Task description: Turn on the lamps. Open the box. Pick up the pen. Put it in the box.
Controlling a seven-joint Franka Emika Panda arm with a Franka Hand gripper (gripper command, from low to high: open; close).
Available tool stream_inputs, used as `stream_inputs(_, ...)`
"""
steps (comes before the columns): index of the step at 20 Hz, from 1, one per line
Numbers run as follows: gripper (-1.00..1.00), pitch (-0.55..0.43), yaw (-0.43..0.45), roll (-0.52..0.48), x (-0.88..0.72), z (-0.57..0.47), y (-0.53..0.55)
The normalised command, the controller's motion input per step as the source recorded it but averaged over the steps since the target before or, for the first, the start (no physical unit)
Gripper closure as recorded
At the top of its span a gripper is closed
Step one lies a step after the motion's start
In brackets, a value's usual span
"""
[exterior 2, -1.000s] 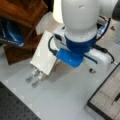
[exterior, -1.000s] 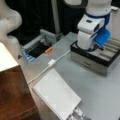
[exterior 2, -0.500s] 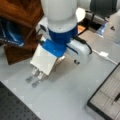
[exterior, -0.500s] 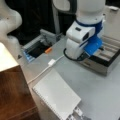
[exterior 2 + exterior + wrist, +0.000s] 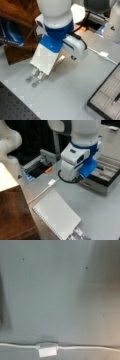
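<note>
The box (image 5: 105, 180) stands open at a front view's right, its pale grey divided lining showing; its corner also shows in the box (image 5: 105, 96). A slim dark pen (image 5: 116, 98) lies inside one compartment. My gripper (image 5: 33, 81) hangs over bare table, well away from the box, fingers slightly apart and open with nothing between them. In a front view the arm (image 5: 77, 160) covers the gripper. A cream lampshade (image 5: 7, 180) sits at the left edge, and a bright pale shade (image 5: 78, 12) shows at the top. The wrist view shows only table and cable.
A white cable with a square plug (image 5: 51, 182) (image 5: 103, 54) (image 5: 47, 350) crosses the table. A white spiral notebook (image 5: 55, 215) lies near the front. A grey open tray (image 5: 37, 167) with an orange item (image 5: 48, 170) is behind. A wooden stand (image 5: 15, 217) is at the left.
The arm has swung away from above the box toward the middle of the table, over the cable. The pen stays in the box.
</note>
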Motion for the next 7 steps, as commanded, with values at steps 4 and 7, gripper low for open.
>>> stream_inputs(4, -1.00, -0.088, 0.054, -0.079, -0.20, -0.07, -0.04)
stream_inputs(7, -1.00, -0.127, 0.039, -0.065, -0.18, -0.14, -0.03)
